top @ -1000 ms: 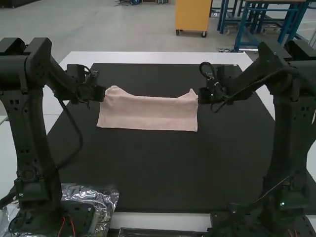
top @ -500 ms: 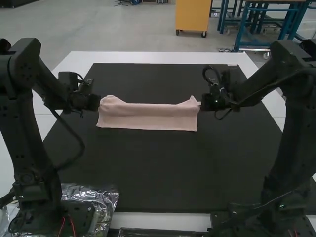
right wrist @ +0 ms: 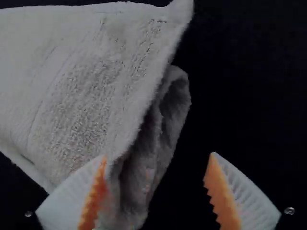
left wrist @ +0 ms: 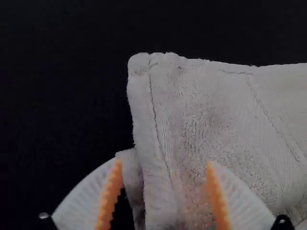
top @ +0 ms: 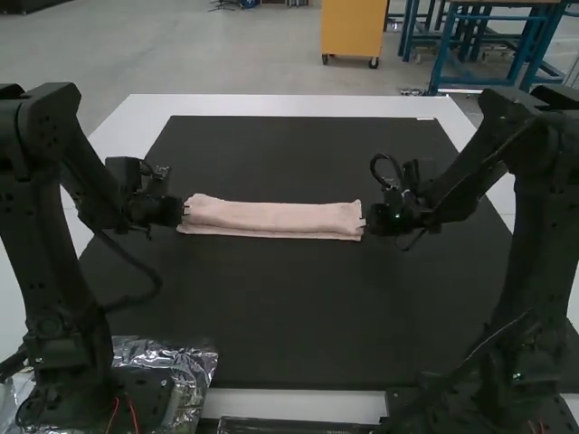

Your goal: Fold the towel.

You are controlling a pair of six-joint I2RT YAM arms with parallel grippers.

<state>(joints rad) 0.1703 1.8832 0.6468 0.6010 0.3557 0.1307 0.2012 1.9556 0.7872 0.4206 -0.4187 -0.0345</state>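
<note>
The pink towel (top: 271, 218) lies folded into a long narrow strip across the dark mat, its layers stacked with a lower edge showing along the near side. At its left end is my left gripper (top: 184, 212), at its right end my right gripper (top: 366, 220). Seen from the left wrist, the left gripper (left wrist: 164, 163) is open, with the towel's end (left wrist: 160, 191) between its fingers. In the right wrist view the right gripper (right wrist: 158, 155) stands open around the layered end of the towel (right wrist: 139, 177), which lies against one finger.
A black mat (top: 298, 307) covers most of the white table (top: 289, 106). Crumpled clear plastic (top: 185, 366) lies beside the left arm's base at the near edge.
Both grippers have moved toward the near side and slightly outward. The towel's far edge and raised corners came down with them, making the strip narrower and flatter.
</note>
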